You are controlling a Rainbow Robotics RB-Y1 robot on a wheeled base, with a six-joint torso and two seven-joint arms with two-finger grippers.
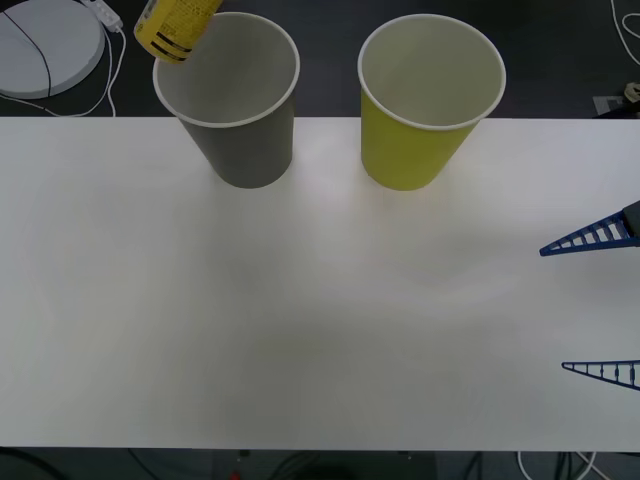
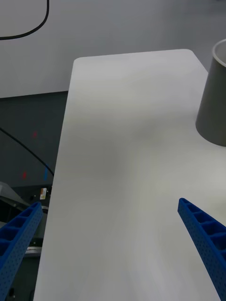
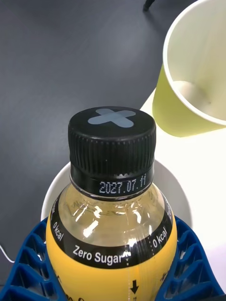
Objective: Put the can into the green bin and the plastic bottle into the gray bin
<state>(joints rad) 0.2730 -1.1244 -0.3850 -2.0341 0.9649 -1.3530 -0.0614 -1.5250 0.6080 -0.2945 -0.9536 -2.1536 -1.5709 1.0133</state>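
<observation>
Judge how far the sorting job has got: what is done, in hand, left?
Done: nothing sits in either bin. In hand: the left gripper holds the plastic bottle above the gray bin. Left: dropping it in; the green bin looks empty. The right gripper waits open.

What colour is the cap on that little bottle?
Black, with a gray cross on top. The plastic bottle cap shows best in the left wrist view.
</observation>
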